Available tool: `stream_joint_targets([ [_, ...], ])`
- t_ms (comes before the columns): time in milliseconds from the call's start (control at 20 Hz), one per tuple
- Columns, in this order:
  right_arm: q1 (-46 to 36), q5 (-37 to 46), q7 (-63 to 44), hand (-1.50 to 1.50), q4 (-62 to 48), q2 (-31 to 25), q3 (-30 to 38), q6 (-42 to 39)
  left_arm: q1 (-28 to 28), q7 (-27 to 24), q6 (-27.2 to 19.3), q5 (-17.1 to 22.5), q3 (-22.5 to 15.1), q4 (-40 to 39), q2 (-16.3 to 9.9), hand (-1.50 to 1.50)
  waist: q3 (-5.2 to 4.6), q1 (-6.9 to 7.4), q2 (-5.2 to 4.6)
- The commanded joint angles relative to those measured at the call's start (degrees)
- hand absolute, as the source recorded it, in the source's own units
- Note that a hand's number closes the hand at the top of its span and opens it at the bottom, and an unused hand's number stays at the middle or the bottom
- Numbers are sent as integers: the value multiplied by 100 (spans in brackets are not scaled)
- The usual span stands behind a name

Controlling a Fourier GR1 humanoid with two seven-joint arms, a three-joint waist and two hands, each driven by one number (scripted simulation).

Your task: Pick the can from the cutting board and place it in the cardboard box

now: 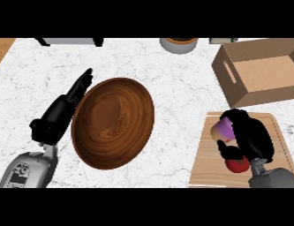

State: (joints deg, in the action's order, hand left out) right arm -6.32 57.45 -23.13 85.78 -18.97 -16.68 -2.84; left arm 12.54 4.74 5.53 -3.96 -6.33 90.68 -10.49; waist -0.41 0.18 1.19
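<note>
Fingers of my right hand (pixel 250 139) are what I read first, nearest my viewpoint: they curl over the can (pixel 223 130), thumb tucked in at its near side, so I call that a grasp on the can. The can shows purple and yellow just at the hand's left edge, over the cutting board (pixel 208 163); I cannot tell whether it has cleared the wood. A red thing (pixel 238 165) sits on the board just nearer than the hand, partly under the wrist, so I judge it worth avoiding on the lift.

Left of the board, well apart from it, my left hand (pixel 61 115) lies with fingers straight and relaxed along the rim of a wooden bowl (pixel 114 122). It holds nothing and looks parked, out of the working arm's way.

Beyond the board, just past its far edge, the cardboard box (pixel 264 70) stands open-topped, its mouth facing up, ready to take a drop from above. My guess: lift, carry away from me, release inside. Farther left of the box, a round container (pixel 179 44) stands at the white marble counter (pixel 175 75)'s far edge.
</note>
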Motion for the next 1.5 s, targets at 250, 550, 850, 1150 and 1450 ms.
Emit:
stream_joint_targets([
  [250, 323, -1130, 4171, 150, -178, -2150, 667, 513, 22, 229, 81, 41, -80, -180, 123, 0, 58, -114, -136],
  [550, 476, -2016, 5230, 150, -102, -2606, 1768, 772, -321, 137, 227, 74, -96, 2, 111, 0, 42, -101, -99],
  [850, 1197, -3167, 5824, 150, 909, -3164, 2679, -81, -471, -151, -3, -215, -220, -162, 347, 0, 34, -219, -80],
  [1150, 1437, -4464, 5831, 150, 1123, -3291, 4040, -783, -360, -133, 132, -208, -65, -257, 213, 0, 36, -196, -93],
  [1450, 1342, -4984, 4555, 150, 1654, -3198, 4557, -1317, 54, 48, 190, -171, -1, -415, 310, 0, 36, -115, -112],
])
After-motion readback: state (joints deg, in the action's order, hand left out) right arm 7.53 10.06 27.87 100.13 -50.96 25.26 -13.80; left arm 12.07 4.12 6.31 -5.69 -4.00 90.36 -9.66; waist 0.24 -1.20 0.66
